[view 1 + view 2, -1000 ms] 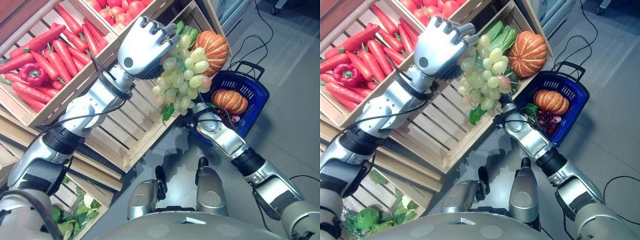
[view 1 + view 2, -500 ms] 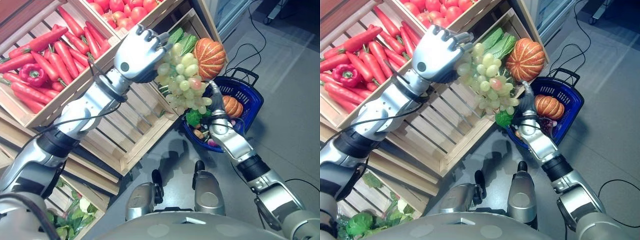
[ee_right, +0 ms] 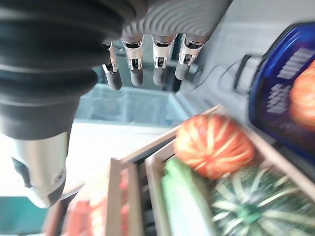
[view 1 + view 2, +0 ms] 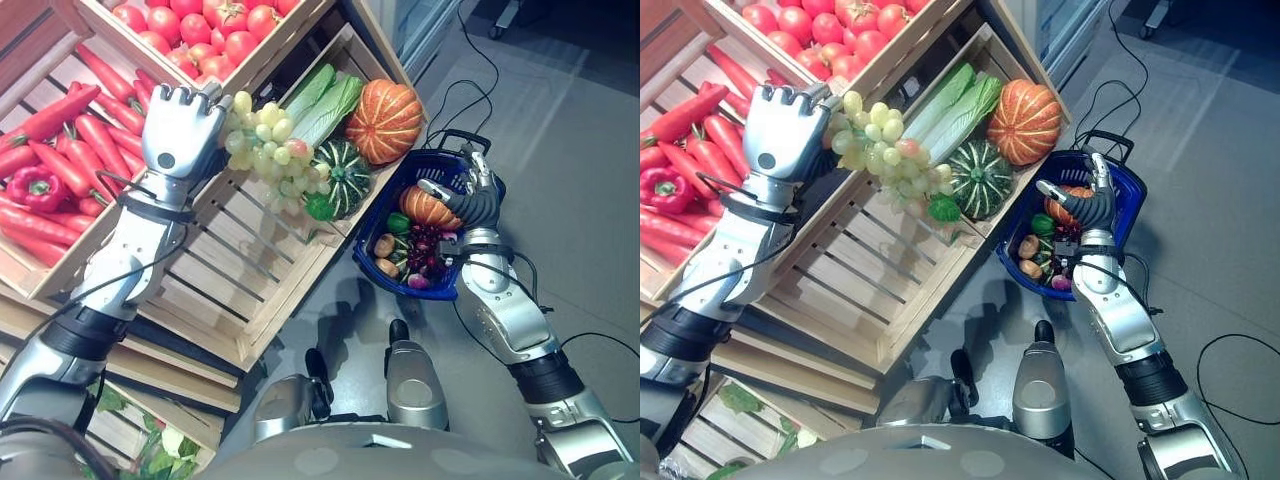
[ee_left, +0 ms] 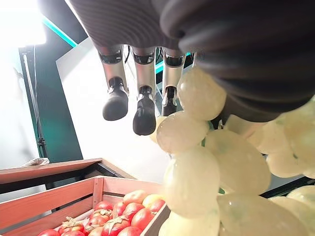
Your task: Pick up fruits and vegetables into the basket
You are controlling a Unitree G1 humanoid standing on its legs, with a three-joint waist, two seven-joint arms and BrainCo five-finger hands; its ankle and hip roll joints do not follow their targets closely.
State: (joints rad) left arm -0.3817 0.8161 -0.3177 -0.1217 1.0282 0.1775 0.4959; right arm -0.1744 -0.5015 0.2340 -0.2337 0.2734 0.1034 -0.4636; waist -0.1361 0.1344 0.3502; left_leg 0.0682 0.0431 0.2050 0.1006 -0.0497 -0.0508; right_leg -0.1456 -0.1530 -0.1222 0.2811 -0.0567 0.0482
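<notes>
Above the crates, your left hand still grips the grape bunch, but it has drifted from the basket; right hand now hovers there, fingers relaxed.

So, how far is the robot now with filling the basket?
Partly done: the blue basket already holds a small orange pumpkin and several smaller items. In hand: the left hand grips a bunch of green grapes over the crates, not yet in the basket. The right hand is open above the basket. Left: the big orange pumpkin, green squash, red chili peppers.
</notes>
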